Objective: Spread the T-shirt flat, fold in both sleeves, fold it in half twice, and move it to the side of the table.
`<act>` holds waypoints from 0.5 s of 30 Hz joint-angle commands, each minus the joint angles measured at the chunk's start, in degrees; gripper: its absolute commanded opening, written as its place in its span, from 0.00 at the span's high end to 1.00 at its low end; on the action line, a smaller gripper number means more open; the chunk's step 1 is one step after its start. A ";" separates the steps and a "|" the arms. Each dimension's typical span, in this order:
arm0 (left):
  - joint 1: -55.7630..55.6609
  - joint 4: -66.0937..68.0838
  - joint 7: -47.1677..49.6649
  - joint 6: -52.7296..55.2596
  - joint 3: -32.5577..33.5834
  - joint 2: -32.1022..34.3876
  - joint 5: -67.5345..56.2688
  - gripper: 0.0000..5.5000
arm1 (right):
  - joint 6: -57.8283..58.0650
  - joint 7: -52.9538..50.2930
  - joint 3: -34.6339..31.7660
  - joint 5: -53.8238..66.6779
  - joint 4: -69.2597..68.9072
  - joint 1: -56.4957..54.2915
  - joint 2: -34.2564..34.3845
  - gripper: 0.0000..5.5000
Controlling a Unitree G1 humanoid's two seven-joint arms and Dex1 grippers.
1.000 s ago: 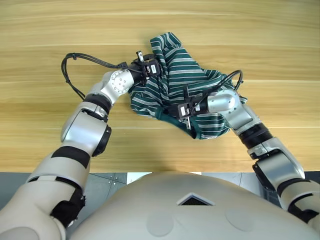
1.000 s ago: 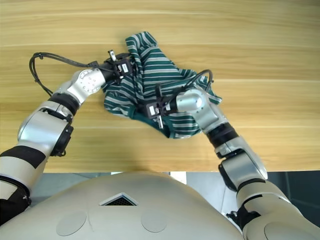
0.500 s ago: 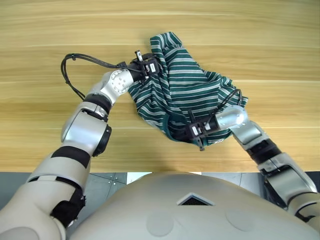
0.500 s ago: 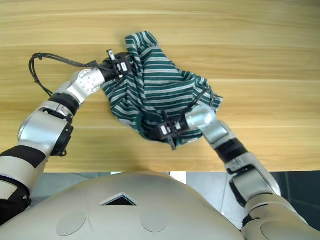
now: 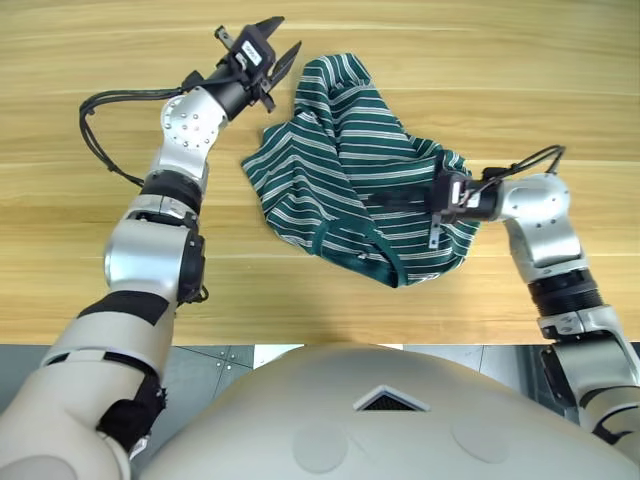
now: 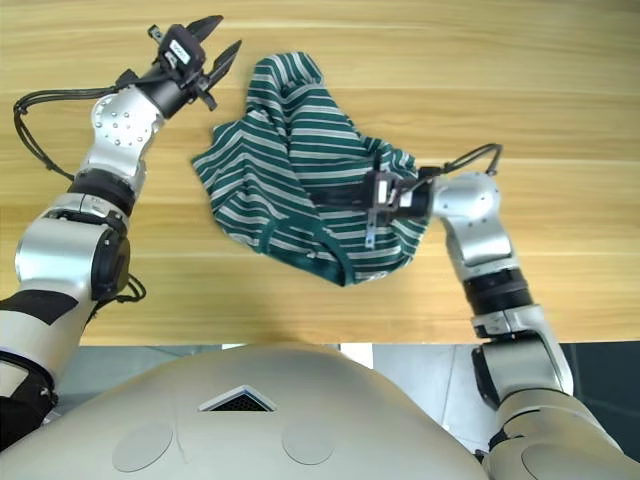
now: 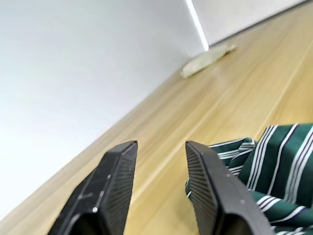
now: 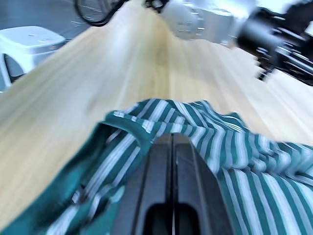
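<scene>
crumpled t-shirt (image 5: 340, 180) mid-frame on table (image 5: 520, 80), not spread yet
left gripper (image 5: 286, 34) jaws part open, upper left, off the cloth; right gripper (image 8: 172, 142) jaws pressed together at shirt's right side. risk: one-sided pull just drags and bunches the heap.

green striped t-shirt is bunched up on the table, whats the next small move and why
Probably lower the left gripper onto the nearest edge of the crumpled green, white-striped T-shirt and pinch it. It hangs open, clear of the cloth, and the right gripper lies shut over the shirt's middle, so nothing is spreading it on the wooden table.
</scene>
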 commanded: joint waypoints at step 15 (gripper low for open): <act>10.84 -3.99 -12.99 -2.86 -8.64 14.19 10.88 0.67 | -6.30 -9.02 -5.13 -13.79 17.64 3.26 -4.57 1.00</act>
